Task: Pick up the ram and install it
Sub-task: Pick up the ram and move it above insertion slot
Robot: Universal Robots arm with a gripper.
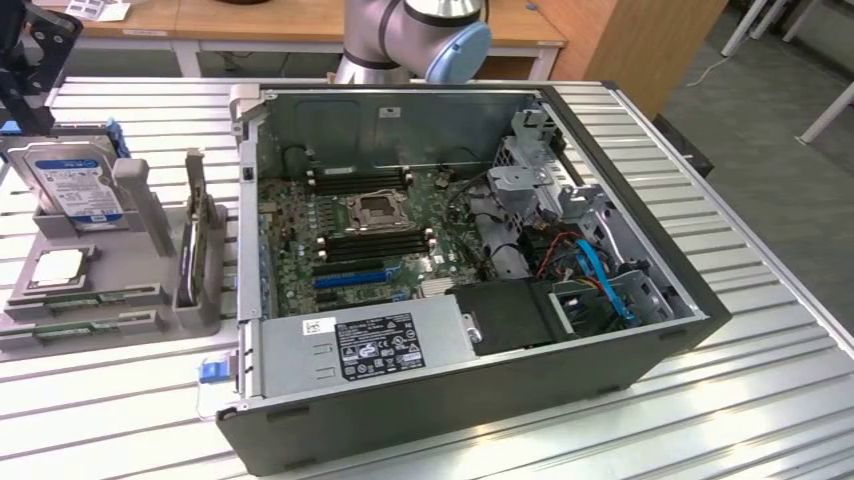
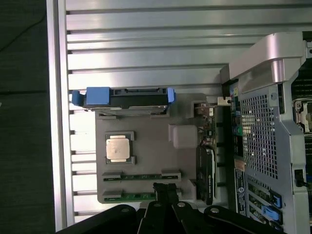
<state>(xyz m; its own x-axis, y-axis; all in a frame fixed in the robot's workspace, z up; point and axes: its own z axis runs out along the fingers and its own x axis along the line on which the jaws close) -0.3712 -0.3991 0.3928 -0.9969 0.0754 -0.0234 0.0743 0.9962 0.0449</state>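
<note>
standing on its long edge in the grey fixture (image 1: 134,270) at the exterior view's left, the ram (image 1: 80,327) sits in the slot along the fixture's edge farthest from the upright hard drive (image 1: 78,185). a second green stick (image 1: 87,297) lies just beside it. both are well apart from the open computer case (image 1: 534,400) on the bench (image 1: 747,400). the gripper (image 1: 30,80) hangs above the fixture's far side.

in the wrist view the gripper (image 2: 165,191) hovers over the ram (image 2: 134,196), its jaws together and clamped on nothing. the ram is untouched in its slot.

the ram looks light, thin and stiff, yet fragile. i judge it best taken across its two flat faces near mid-length, clear of the contact edge, and kept straight so it neither twists nor slips.
</note>
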